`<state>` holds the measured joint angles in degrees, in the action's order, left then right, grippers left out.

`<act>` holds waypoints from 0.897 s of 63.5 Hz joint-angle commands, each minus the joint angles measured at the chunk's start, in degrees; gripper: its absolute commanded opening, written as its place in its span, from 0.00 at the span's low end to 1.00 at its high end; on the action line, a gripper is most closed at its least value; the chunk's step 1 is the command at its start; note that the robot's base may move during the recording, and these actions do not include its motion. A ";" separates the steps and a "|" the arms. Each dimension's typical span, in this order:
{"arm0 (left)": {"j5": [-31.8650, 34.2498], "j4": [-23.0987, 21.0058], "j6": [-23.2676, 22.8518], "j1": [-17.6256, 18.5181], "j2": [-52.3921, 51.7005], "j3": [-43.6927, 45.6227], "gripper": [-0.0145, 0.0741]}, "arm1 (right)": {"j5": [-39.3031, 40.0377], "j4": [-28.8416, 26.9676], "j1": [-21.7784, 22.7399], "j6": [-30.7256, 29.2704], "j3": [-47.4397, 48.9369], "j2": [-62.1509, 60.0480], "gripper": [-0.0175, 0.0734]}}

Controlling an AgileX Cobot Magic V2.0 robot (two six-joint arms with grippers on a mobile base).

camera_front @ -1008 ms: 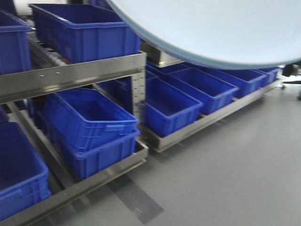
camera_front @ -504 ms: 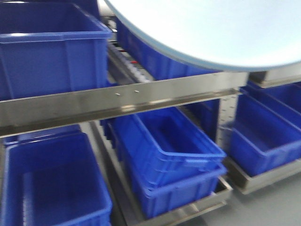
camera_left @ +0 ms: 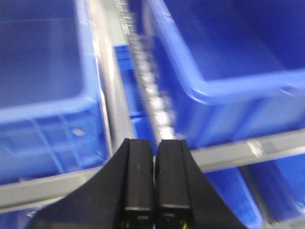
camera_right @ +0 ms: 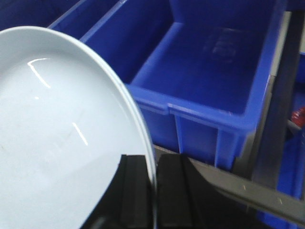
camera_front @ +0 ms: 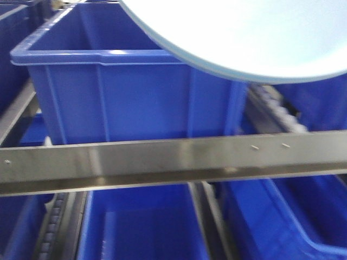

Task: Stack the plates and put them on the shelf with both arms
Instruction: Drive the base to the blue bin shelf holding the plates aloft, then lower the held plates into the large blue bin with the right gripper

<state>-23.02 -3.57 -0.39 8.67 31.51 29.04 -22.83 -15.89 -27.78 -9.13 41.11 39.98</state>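
Note:
A pale bluish-white plate (camera_front: 244, 32) fills the top right of the front view, seen from beneath. In the right wrist view the same plate (camera_right: 57, 133) covers the left half, and my right gripper (camera_right: 153, 160) is shut on its rim, one black finger on each side. Only one rim shows, so I cannot tell whether a second plate lies with it. My left gripper (camera_left: 154, 143) is shut with nothing between its fingers, over the shelf's front rail (camera_left: 267, 143). The shelf's steel front rail (camera_front: 173, 160) crosses the front view below the plate.
A big blue crate (camera_front: 130, 92) sits on the shelf right behind the rail, with more crates below (camera_front: 141, 227). A roller track (camera_left: 152, 90) runs between two blue crates. An open blue crate (camera_right: 209, 71) lies beyond the held plate.
The view has swung along the rack and closer: the floor and upright post have left the frame, and the front rail now crosses lower. The plate stays at top right.

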 commanded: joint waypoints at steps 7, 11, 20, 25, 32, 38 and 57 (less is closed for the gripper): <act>4.13 -0.32 -0.58 0.42 0.03 1.63 0.26 | 5.60 -0.89 0.12 0.00 1.78 -0.36 0.26; 4.13 -0.32 -0.58 0.42 0.03 1.63 0.26 | 5.60 -0.89 0.12 0.00 1.78 -0.36 0.26; 4.13 -0.32 -0.58 0.42 0.03 1.63 0.26 | 5.60 -0.89 0.12 0.00 1.78 -0.36 0.26; 4.13 -0.32 -0.58 0.42 0.03 1.63 0.26 | 5.60 -0.89 0.12 0.00 1.78 -0.36 0.26; 4.13 -0.32 -0.58 0.42 0.03 1.63 0.26 | 5.60 -0.89 0.12 0.00 1.78 -0.36 0.26; 4.13 -0.32 -0.58 0.42 0.03 1.63 0.26 | 5.60 -0.89 0.12 0.00 1.78 -0.36 0.26; 4.13 -0.32 -0.58 0.42 0.03 1.63 0.26 | 5.60 -0.89 0.12 0.00 1.78 -0.36 0.26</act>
<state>-23.02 -3.57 -0.39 8.67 31.51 29.04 -22.83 -15.89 -27.78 -9.13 41.11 39.98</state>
